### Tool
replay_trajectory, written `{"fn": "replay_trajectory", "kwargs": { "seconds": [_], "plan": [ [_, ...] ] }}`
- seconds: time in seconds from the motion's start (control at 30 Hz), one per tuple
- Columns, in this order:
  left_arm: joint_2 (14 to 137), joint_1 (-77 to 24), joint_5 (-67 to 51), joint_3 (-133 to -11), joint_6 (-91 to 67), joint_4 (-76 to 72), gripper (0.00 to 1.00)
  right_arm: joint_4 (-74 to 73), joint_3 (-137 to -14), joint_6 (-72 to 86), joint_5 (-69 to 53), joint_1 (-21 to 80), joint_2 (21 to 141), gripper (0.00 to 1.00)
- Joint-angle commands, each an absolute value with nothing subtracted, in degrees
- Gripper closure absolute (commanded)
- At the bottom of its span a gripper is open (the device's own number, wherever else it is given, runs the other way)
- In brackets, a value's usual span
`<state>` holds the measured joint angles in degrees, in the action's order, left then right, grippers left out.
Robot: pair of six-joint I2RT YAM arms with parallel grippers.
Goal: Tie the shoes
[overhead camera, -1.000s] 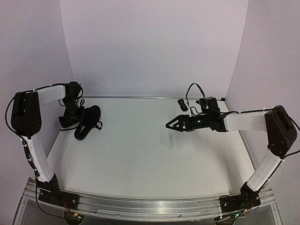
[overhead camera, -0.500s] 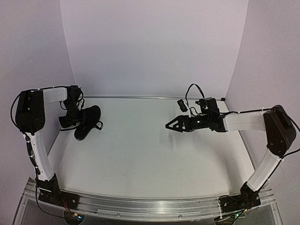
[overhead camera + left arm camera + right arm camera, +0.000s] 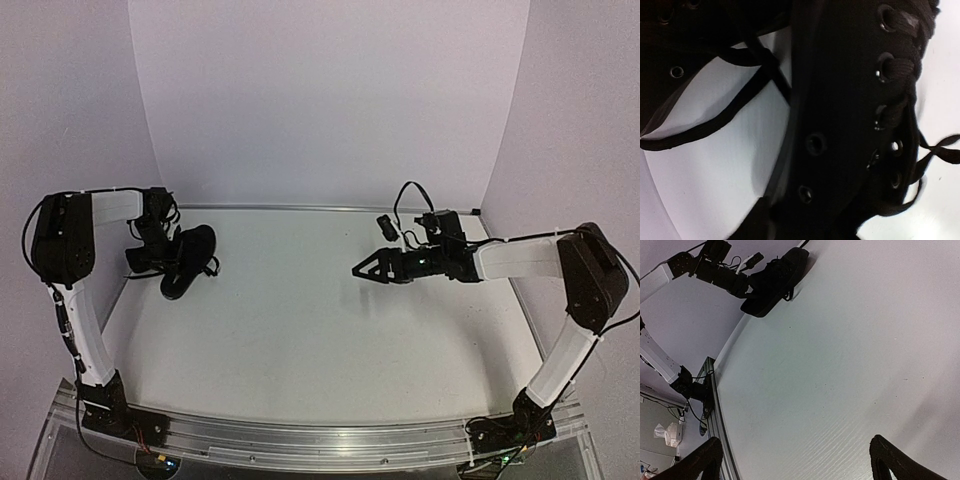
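Black shoes, left end effector beside

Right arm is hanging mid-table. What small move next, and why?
Probably swing the right tool left toward the shoes. It hovers open, far from them, while the left tool is at the shoes and a lace lies loose; tying likely needs both tools.

You can see two black shoes, two robot arms, one left gripper, one right gripper, and one white table.
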<state>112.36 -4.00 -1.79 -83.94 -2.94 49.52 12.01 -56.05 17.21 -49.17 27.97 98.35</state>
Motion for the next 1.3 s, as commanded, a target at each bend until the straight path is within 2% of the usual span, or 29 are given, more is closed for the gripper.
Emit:
{"fn": "replay_trajectory", "kwargs": {
  "seconds": [0.0, 0.07, 0.1, 0.27, 0.5, 0.8, 1.0, 1.27],
  "plan": [
    [108.9, -4.3, -2.2, -84.8, -3.3, 48.8, 0.8, 13.6, -58.3, 17.2, -49.7, 28.2, 98.6, 0.02],
    [107.6, -4.6, -3.0, -84.9, -3.3, 48.1, 0.97, 13.6, -58.3, 17.3, -49.6, 28.3, 98.6, 0.02],
    [106.9, -5.2, -2.9, -85.1, -3.2, 48.0, 1.0, 13.7, -58.4, 17.3, -49.6, 28.3, 98.6, 0.02],
    [103.4, -10.1, -1.5, -87.8, -2.5, 48.9, 1.0, 14.0, -58.3, 17.9, -49.3, 28.3, 98.2, 0.02],
    [100.9, -21.2, -6.0, -98.8, -4.8, 52.4, 1.0, 16.2, -55.9, 18.0, -48.3, 28.3, 93.0, 0.02],
    [100.7, -35.7, -10.9, -116.1, -4.8, 55.8, 1.0, 31.0, -47.7, 16.9, -45.7, 30.0, 83.9, 0.02],
    [99.5, -40.2, -15.8, -117.7, -4.5, 54.1, 1.0, 37.1, -46.8, 14.3, -41.9, 32.9, 83.1, 0.02],
    [96.4, -42.0, -18.9, -116.1, -4.0, 52.2, 1.0, 40.0, -51.1, 9.1, -44.7, 37.9, 87.3, 0.02]
  ]
}}
